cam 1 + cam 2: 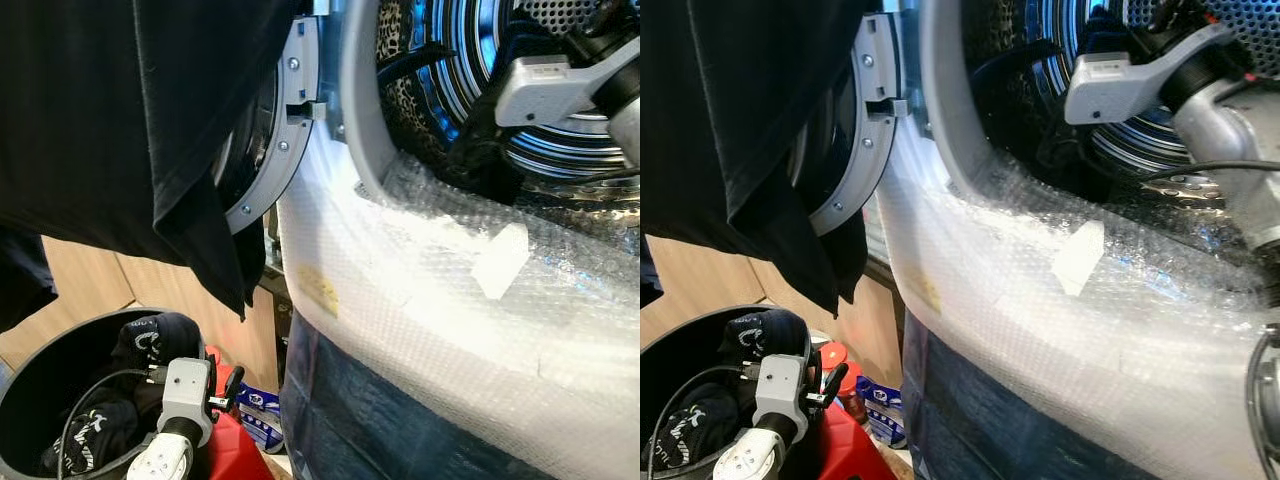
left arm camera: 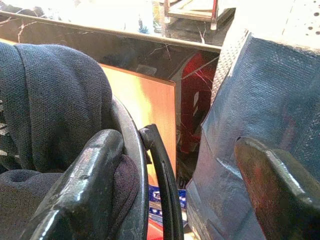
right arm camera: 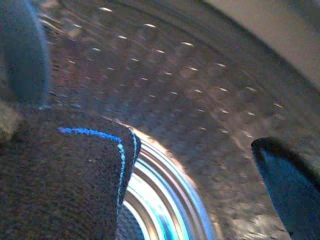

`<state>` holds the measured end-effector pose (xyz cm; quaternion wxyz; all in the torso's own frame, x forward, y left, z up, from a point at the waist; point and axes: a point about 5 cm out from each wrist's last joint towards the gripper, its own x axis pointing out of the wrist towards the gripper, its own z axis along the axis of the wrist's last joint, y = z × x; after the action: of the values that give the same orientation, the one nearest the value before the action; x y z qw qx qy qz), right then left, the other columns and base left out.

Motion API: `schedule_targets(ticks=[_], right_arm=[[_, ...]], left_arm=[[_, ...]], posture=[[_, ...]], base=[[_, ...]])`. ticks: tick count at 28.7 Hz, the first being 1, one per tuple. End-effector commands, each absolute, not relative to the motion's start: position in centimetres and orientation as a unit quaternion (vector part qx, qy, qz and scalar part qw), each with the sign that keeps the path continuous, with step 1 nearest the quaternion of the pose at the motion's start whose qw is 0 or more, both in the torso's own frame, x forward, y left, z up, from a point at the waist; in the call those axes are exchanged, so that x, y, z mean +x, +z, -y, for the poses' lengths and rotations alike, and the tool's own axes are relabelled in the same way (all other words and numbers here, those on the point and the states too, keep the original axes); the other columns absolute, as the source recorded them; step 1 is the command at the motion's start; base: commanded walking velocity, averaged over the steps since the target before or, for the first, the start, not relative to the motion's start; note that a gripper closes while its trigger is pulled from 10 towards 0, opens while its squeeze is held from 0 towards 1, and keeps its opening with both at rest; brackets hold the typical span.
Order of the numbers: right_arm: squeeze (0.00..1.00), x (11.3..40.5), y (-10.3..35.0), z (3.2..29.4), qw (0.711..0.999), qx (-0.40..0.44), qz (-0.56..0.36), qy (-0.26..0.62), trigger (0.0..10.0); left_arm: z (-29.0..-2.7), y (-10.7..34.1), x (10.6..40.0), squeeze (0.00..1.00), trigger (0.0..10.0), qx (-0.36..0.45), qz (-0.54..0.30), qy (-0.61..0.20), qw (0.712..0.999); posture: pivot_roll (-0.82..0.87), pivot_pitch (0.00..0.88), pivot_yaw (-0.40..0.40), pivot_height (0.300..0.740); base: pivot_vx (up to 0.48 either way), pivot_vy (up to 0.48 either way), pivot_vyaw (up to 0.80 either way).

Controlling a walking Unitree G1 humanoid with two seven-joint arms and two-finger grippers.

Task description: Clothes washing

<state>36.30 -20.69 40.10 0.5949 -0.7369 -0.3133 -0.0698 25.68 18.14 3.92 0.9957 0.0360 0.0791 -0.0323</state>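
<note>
Loading is judged partly done. A dark garment [image 3: 65, 185] lies inside the drum [image 3: 200, 100] beside the right gripper [image 1: 480, 125], fingers spread. More clothes [image 1: 100, 420] lie in the basket [image 1: 30, 380], where the left gripper [image 1: 225, 392] rests, fingers released.

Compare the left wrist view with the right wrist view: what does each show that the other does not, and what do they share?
Left wrist view: the dark basket rim, dark clothes inside it, a wooden panel, and the washer's wrapped blue front. Right wrist view: the perforated steel drum and a dark garment with a blue edge inside it. Both share dark fabric close to the camera and that gripper's own black fingers, spread apart.
</note>
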Motion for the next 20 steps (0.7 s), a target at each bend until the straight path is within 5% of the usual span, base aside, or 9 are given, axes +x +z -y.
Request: schedule_targets(ticks=[1,8,11,14,18,19,20], right_arm=[[0.0,36.5,40.6,20.0,0.581,-0.741,0.33,-0.07,10.0],[0.0,37.3,42.6,22.1,0.607,-0.716,0.298,-0.173,10.0],[0.0,36.9,43.6,22.6,0.547,-0.754,0.288,-0.222,10.0],[0.0,36.9,43.7,22.5,0.542,-0.755,0.291,-0.228,10.0],[0.0,37.4,43.1,22.1,0.569,-0.74,0.295,-0.204,10.0],[0.0,38.0,42.1,21.7,0.606,-0.72,0.292,-0.173,10.0],[0.0,38.0,42.1,21.7,0.606,-0.72,0.292,-0.173,10.0]], left_arm=[[-17.3,3.1,25.6,0.0,10.0,0.034,-0.102,-0.051,0.993],[-17.8,3.3,25.6,0.0,10.0,0.036,-0.099,-0.041,0.994],[-17.9,3.2,25.3,0.0,10.0,0.038,-0.102,-0.043,0.993],[-17.8,3.2,25.3,0.0,10.0,0.039,-0.104,-0.046,0.993],[-17.7,3.2,25.4,0.0,10.0,0.038,-0.104,-0.051,0.993],[-17.7,3.2,25.4,0.0,10.0,0.038,-0.104,-0.051,0.992],[-17.7,3.2,25.4,0.0,10.0,0.038,-0.104,-0.051,0.992]], posture=[[0.05,0.0,-0.027,0.74],[0.07,0.0,-0.029,0.74],[0.07,0.0,-0.022,0.74],[0.07,0.0,-0.018,0.74],[0.06,0.0,-0.015,0.74],[0.06,0.0,-0.012,0.74],[0.06,0.0,-0.012,0.74]], base=[[0.0,0.0,0.0],[0.0,0.0,0.0],[0.0,0.0,0.0],[0.0,0.0,0.0],[0.0,0.0,0.0],[0.0,0.0,0.0],[0.0,0.0,0.0]])
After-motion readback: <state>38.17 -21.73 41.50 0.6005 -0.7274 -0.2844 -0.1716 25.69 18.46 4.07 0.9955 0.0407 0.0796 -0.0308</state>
